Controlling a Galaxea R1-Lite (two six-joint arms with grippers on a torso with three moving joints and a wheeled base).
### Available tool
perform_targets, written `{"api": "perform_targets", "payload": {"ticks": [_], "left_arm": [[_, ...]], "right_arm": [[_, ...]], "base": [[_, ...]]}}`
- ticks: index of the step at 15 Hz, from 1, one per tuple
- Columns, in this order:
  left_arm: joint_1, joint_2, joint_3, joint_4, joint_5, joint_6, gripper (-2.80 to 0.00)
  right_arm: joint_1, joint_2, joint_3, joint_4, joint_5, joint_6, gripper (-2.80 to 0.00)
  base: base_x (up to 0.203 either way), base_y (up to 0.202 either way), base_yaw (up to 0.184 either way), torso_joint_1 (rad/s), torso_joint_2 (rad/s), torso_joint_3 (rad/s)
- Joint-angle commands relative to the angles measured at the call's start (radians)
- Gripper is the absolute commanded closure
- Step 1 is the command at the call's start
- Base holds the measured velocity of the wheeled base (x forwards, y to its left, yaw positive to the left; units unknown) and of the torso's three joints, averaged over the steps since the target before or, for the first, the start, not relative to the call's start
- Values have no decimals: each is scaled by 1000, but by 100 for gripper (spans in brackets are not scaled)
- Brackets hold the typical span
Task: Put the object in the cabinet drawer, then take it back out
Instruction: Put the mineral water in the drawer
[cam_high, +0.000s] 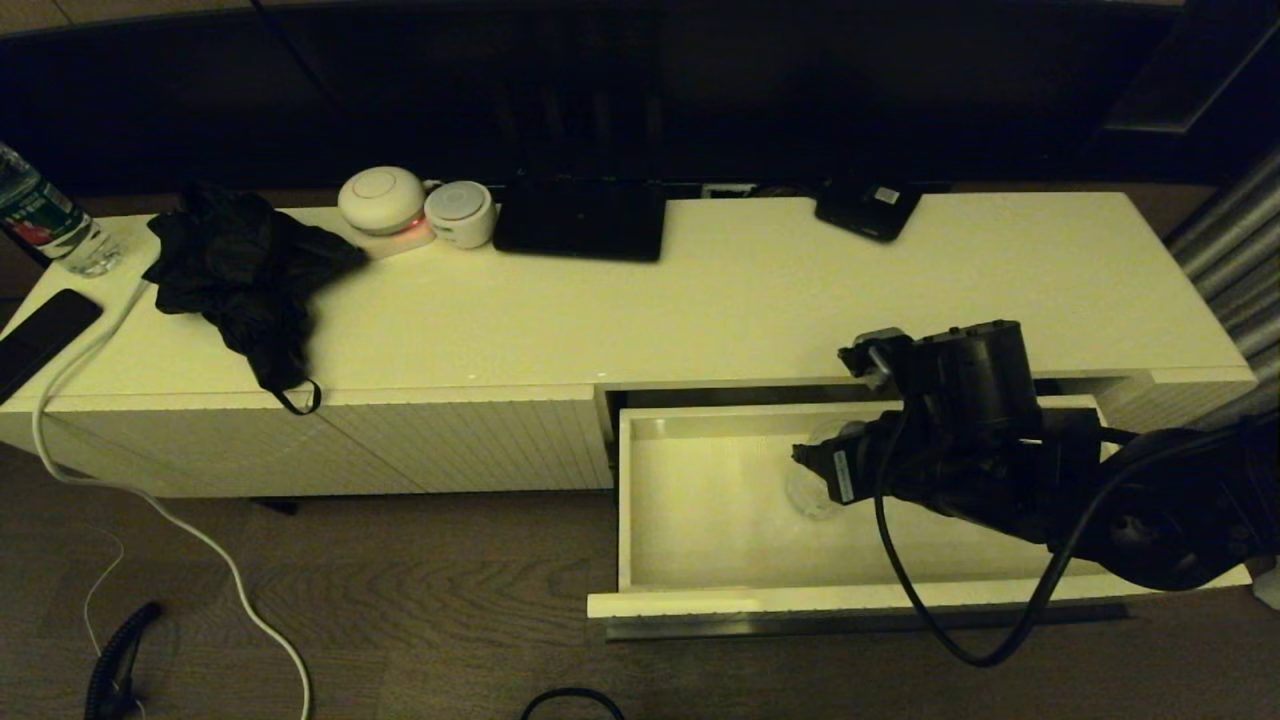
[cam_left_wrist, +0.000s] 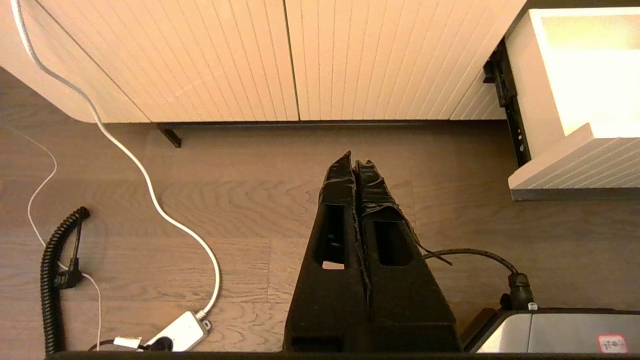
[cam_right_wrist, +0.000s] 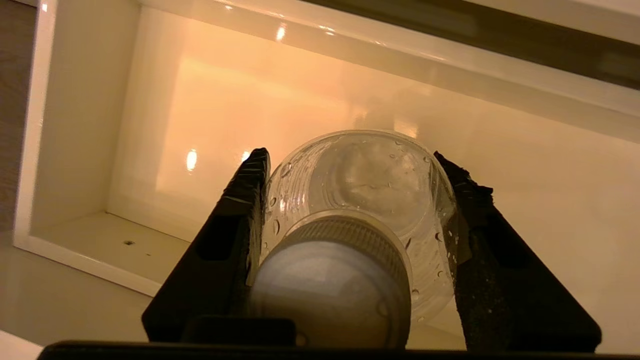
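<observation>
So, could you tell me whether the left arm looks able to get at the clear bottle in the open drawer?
Probably not: the left tool hangs shut over the floor, and the right tool already grips the bottle inside the drawer.

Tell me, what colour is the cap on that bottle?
Grey, on the clear bottle held by the right gripper; the right wrist view shows its cap best.

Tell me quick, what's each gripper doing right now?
Left gripper: shut, empty, above the floor.
Right gripper: shut on the water bottle, over the open drawer.

Head view high, facing down at cabinet (cam_high: 700, 300); wrist views close; all share drawer (cam_high: 700, 500).
</observation>
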Motion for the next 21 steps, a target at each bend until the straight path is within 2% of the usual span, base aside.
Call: {"api": "perform_targets", "payload": {"ticks": [1, 6, 15, 18, 21], "left_arm": [[0, -2, 1, 0, 1, -1, 0], [0, -2, 2, -1, 1, -1, 0], [0, -2, 2, 0, 1, -1, 0], [0, -2, 2, -1, 1, -1, 0], [0, -2, 2, 0, 1, -1, 0]], "right_arm": [[1, -8, 16, 1, -26, -13, 0], [-19, -64, 98, 0, -82, -153, 0], [-136, -130, 209, -4, -109, -599, 0], [-133, -104, 207, -4, -109, -672, 0], [-109, -55, 188, -6, -110, -710, 0]], "base": [[0, 0, 0, 0, 0, 0], [0, 0, 0, 0, 0, 0], [0, 0, 0, 0, 0, 0], [0, 0, 0, 0, 0, 0], [0, 0, 0, 0, 0, 0]]}}
